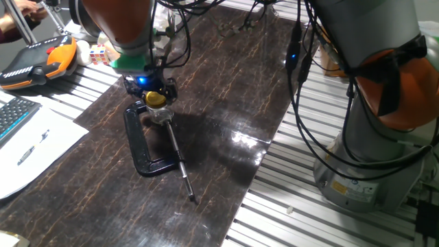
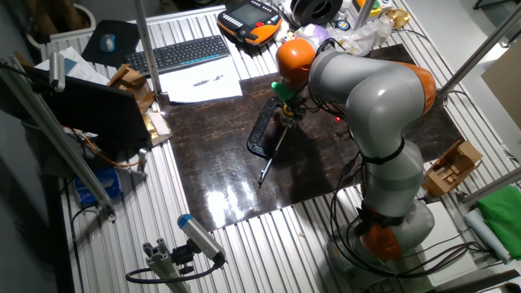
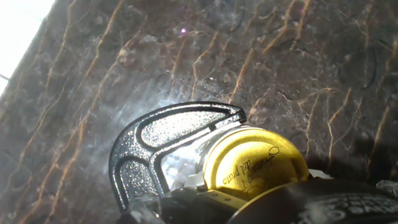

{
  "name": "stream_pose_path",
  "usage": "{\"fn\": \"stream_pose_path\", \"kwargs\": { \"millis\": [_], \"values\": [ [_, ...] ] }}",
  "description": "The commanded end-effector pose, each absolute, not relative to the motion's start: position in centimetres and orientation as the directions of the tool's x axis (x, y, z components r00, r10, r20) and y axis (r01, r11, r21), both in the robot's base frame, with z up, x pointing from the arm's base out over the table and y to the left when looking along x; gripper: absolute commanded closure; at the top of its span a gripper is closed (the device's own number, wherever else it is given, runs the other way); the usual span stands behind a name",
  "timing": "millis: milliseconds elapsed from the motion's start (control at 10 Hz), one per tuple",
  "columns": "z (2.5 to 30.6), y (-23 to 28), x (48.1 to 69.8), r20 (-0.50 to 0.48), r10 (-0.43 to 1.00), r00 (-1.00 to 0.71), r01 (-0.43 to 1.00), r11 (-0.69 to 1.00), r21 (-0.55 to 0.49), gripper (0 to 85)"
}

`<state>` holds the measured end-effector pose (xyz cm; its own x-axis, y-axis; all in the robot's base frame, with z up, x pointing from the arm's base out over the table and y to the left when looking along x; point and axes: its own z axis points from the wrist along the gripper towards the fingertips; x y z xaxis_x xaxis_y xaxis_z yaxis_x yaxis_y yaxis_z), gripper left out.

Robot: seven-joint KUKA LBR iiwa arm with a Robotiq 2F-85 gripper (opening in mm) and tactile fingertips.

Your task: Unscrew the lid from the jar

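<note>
From one fixed view, my pincer (image 1: 154, 91) sits over the lid (image 1: 156, 99), the jar (image 1: 160, 114) upright in the clamp (image 1: 145, 143) on the desk (image 1: 219, 103). The other fixed view shows it beside my arm. In the hand view the lid (image 3: 255, 165) faces me; I cannot tell whether I grip it.

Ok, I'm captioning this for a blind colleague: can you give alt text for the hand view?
Close-up from the hand: a gold-yellow lid with cursive writing sits on a clear glass jar, held in the jaw of a black C-clamp on a dark marbled table. Dark parts of the tool fill the bottom edge.
</note>
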<state>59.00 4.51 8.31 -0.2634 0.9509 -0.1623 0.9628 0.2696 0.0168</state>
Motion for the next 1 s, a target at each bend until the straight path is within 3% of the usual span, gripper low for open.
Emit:
{"fn": "stream_pose_path", "kwargs": {
  "millis": [0, 900],
  "values": [
    [8.3, 4.5, 58.98, -0.165, 0.961, -0.223, 0.973, 0.229, 0.017, 40.0],
    [8.49, 4.45, 58.87, -0.146, 0.988, -0.042, 0.999, 0.046, 0.028, 39.7]
  ]
}}
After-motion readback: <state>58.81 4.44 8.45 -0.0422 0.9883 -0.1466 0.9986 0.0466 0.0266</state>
